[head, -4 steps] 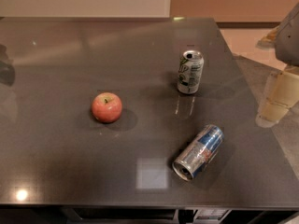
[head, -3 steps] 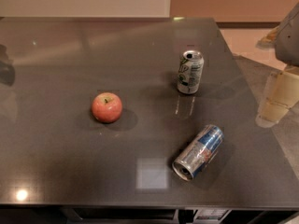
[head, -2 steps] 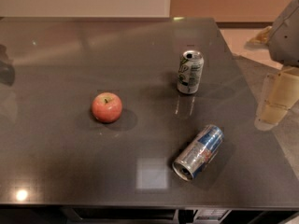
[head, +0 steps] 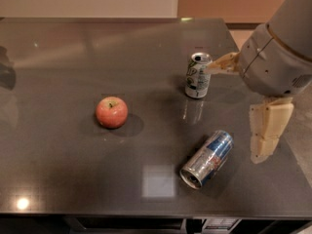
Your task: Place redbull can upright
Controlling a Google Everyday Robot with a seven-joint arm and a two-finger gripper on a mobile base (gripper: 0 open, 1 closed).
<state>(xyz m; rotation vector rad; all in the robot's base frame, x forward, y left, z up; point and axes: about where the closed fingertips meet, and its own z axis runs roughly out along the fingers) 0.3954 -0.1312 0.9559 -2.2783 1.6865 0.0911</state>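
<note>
Jaws apart at the right edge of the dark bench, the pale gripper could bump the lying slim blue-and-silver redbull can, rolling it off.

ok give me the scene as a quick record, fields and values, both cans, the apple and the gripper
redbull can: on its side, front right of table, silver end toward the camera
soda can: upright, behind the redbull can
apple: left of both cans, apart from them
gripper: at the table's right side, holding nothing
fingers: open; one by the soda can's top, one hanging right of the redbull can
table: dark, glossy
task state: redbull can not yet upright
</note>
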